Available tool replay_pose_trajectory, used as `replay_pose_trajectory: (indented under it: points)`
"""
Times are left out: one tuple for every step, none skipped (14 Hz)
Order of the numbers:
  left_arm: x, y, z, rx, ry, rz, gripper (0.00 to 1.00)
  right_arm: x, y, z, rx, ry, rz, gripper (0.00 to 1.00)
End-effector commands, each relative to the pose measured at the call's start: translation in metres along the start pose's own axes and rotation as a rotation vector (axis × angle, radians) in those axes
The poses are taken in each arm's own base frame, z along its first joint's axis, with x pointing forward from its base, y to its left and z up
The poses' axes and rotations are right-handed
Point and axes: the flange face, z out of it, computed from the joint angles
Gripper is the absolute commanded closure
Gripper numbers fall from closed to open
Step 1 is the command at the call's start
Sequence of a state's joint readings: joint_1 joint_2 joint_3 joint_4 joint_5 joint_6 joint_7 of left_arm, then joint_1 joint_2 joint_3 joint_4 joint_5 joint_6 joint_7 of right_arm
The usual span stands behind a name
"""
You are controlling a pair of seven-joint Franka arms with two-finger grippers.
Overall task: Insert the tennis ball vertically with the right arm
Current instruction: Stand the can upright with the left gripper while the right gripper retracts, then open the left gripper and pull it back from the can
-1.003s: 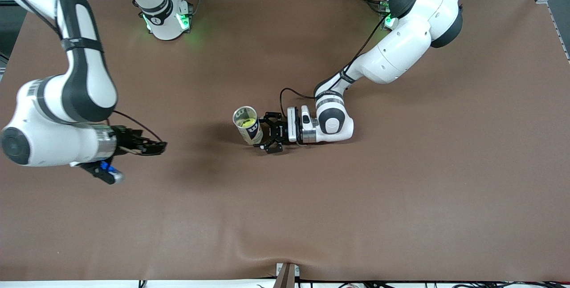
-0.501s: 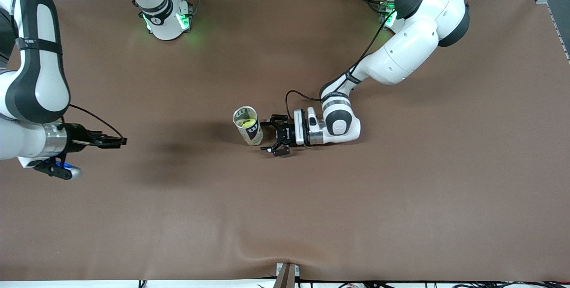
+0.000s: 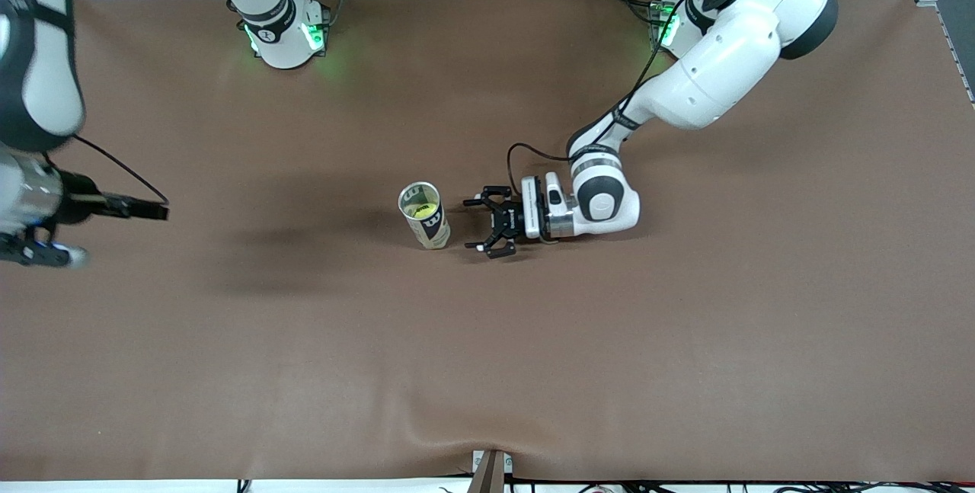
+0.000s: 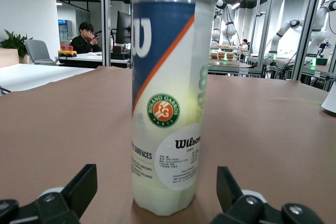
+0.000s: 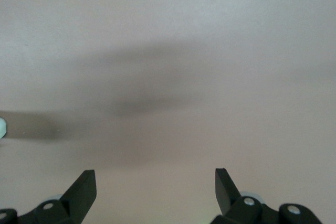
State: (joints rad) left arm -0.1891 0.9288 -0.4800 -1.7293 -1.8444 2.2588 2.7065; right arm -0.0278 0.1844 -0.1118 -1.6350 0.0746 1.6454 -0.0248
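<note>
A clear tennis ball can [image 3: 424, 216] with a blue and white label stands upright mid-table. A yellow tennis ball [image 3: 423, 210] shows inside through its open top. My left gripper [image 3: 474, 225] lies level and low beside the can, toward the left arm's end, open and empty, a short gap away. In the left wrist view the can [image 4: 168, 103] stands between and ahead of the open fingers [image 4: 83, 184]. My right gripper [image 3: 156, 212] is far off at the right arm's end, over bare table. It is open and empty in the right wrist view [image 5: 156, 187].
The brown mat [image 3: 609, 340] covers the table. It has a raised fold near the front edge [image 3: 487, 440]. The arm bases [image 3: 286, 36] stand along the edge farthest from the front camera. The left arm's elbow [image 3: 724, 59] hangs over that end.
My right arm has swung away from the can toward its own end of the table. My left gripper has drawn back from the can, which stays upright.
</note>
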Motion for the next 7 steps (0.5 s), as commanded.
replay_pose_trajectory:
  points:
    - [0.018,0.011,-0.038,-0.015,-0.055,0.008,0.00,-0.043,0.011,-0.049,-0.007,0.087,-0.025,0.00]
    - [0.025,-0.001,-0.055,-0.029,-0.078,0.023,0.00,-0.055,0.015,-0.062,-0.011,0.084,-0.018,0.00]
    - [0.033,-0.012,-0.074,-0.049,-0.109,0.027,0.00,-0.066,0.016,-0.073,-0.022,0.081,-0.012,0.00]
    - [0.044,-0.022,-0.092,-0.067,-0.143,0.025,0.00,-0.074,0.016,-0.086,-0.034,0.085,-0.012,0.00]
    - [0.055,-0.030,-0.110,-0.079,-0.176,0.024,0.00,-0.080,0.016,-0.096,-0.044,0.090,-0.014,0.00]
    - [0.063,-0.041,-0.127,-0.087,-0.207,0.031,0.00,-0.084,0.016,-0.104,-0.044,0.089,-0.012,0.00]
    - [0.069,-0.051,-0.143,-0.095,-0.238,0.033,0.00,-0.088,0.015,-0.108,-0.043,0.078,-0.008,0.00]
